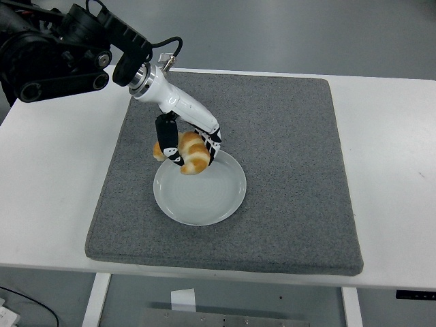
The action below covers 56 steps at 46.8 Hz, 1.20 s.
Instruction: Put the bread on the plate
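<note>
A golden-brown piece of bread is held in my left hand, whose fingers curl around it. The hand holds the bread just above the far left rim of a round white plate. The plate lies on a grey mat and has nothing on it. The left arm comes in from the upper left. The right arm is out of view.
The grey mat covers most of the white table. The table's near edge runs along the bottom, with floor below it.
</note>
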Tool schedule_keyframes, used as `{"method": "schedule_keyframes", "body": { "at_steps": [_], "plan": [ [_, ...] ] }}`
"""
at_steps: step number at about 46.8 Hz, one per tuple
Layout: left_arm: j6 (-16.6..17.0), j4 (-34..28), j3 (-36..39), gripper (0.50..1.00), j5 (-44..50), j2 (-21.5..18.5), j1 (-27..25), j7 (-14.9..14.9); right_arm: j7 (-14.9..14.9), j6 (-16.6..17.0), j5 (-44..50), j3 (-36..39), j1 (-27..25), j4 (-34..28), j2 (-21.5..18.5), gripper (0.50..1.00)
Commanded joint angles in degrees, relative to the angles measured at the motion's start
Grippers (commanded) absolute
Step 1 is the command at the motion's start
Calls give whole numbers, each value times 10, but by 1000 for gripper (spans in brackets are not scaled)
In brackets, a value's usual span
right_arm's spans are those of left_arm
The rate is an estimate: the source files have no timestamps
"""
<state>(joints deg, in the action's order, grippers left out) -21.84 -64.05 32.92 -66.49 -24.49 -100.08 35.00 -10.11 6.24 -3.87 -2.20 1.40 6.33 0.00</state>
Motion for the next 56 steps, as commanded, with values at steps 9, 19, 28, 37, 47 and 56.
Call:
{"method": "schedule_keyframes", "body": {
  "at_steps": [9, 19, 28, 37, 47, 56],
  "plan": [
    [27, 9, 1, 500, -40, 8, 45, 0, 0, 0, 0, 0, 0, 0, 0, 932],
    [52, 45, 1, 500, -40, 43, 71, 0, 0, 0, 0, 0, 0, 0, 0, 932],
    [58, 73, 1, 500, -40, 63, 83, 0, 0, 0, 0, 0, 0, 0, 0, 932],
    [58, 102, 0, 500, -39, 88, 95, 0, 0, 0, 0, 0, 0, 0, 0, 932],
    [61, 119, 0, 500, -39, 104, 106, 0, 0, 0, 0, 0, 0, 0, 0, 932],
    [61, 123, 0, 500, -39, 108, 110, 0, 0, 0, 0, 0, 0, 0, 0, 932]
  ]
}}
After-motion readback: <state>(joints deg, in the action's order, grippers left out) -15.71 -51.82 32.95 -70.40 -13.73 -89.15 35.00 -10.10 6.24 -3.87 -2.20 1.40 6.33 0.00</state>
